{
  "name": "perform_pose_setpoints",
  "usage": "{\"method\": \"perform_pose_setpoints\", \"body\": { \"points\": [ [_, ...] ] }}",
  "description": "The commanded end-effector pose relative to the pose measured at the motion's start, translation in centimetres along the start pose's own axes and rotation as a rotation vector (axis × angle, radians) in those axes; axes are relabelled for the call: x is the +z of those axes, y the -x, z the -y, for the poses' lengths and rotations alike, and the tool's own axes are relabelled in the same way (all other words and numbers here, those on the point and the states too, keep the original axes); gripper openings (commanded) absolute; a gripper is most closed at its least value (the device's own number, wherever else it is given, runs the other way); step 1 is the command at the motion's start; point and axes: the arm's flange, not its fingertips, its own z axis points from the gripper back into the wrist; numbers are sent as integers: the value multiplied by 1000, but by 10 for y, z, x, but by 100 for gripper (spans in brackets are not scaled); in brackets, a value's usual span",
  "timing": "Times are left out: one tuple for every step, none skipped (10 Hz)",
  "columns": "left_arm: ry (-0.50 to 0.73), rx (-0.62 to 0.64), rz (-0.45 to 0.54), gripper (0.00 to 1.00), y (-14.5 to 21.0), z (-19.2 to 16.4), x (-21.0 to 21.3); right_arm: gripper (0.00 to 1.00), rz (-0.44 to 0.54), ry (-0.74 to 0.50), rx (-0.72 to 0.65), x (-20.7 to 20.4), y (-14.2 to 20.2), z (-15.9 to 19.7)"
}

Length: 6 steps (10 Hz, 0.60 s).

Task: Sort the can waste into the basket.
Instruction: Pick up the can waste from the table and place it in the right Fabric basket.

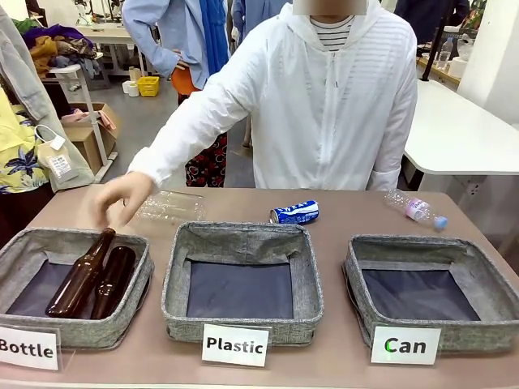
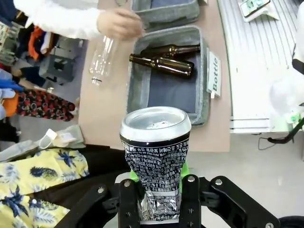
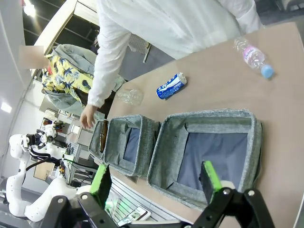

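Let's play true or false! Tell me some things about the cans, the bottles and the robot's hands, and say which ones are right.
1. The left gripper is shut on the black can. True.
2. The blue and white can is inside its basket. False: it lies on its side on the table, behind the Plastic basket. The Can basket holds no can.
3. Two brown bottles lie in the Bottle basket. True.
4. The right gripper is holding a bottle. False: its jaws stand open with nothing between them.
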Motion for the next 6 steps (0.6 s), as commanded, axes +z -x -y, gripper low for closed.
{"method": "perform_pose_setpoints", "body": {
  "points": [
    [14, -55, -6, 33, -17, -11, -9, 100, 21, -18, 26, -1, -2, 0],
    [33, -61, -25, 33, -34, -19, -19, 100, 21, -18, 26, -1, -2, 0],
    [58, -53, -61, 33, -63, -34, -37, 100, 21, -18, 26, -1, -2, 0],
    [73, -87, -87, 33, -98, -51, -63, 100, 21, -18, 26, -1, -2, 0],
    [108, -204, -96, 33, -139, -68, -97, 100, 21, -18, 26, -1, -2, 0],
    [161, -295, -150, 33, -186, -88, -137, 100, 0, 0, 0, 0, 0, 0]
  ]
}}
